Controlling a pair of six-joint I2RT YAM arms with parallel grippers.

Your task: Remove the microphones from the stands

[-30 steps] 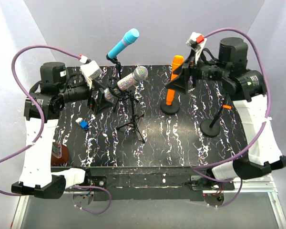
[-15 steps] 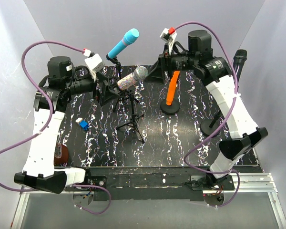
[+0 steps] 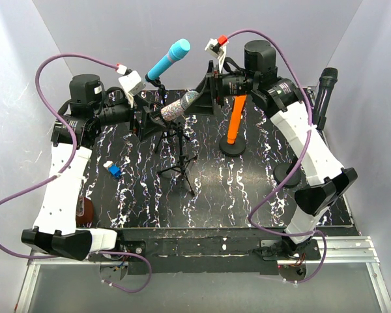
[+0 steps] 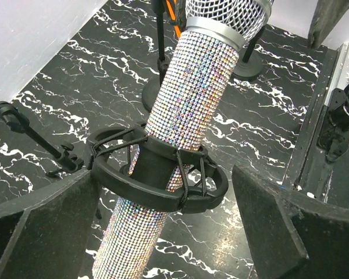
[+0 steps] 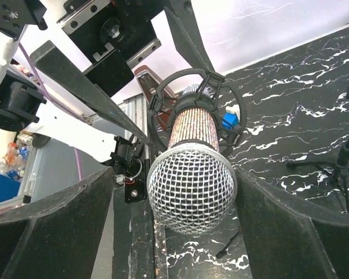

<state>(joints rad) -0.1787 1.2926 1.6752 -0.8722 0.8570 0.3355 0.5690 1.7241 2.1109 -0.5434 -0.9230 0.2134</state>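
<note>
A glitter-covered microphone (image 3: pixel 180 106) with a silver mesh head lies tilted in a black shock mount (image 4: pixel 157 189) on a tripod stand (image 3: pixel 181 160). My left gripper (image 3: pixel 146 120) is open and straddles the microphone at the mount ring, with a gap on each side. My right gripper (image 3: pixel 205 98) is open around the mesh head (image 5: pixel 192 189). Its fingers (image 5: pixel 302 226) stand on either side of the head, close to it but not pressing on it. The two grippers face each other from opposite ends of the microphone.
A blue microphone (image 3: pixel 169 57) sits on a stand at the back. An orange microphone (image 3: pixel 234 120) stands on a round base just right of the right gripper. A black microphone (image 3: pixel 324 88) is at the far right. A small blue object (image 3: pixel 113 170) lies on the left.
Both arms have closed in on the glitter microphone. The right gripper swung left, past the orange microphone, to the head. The left gripper moved right, up to the mount ring.
</note>
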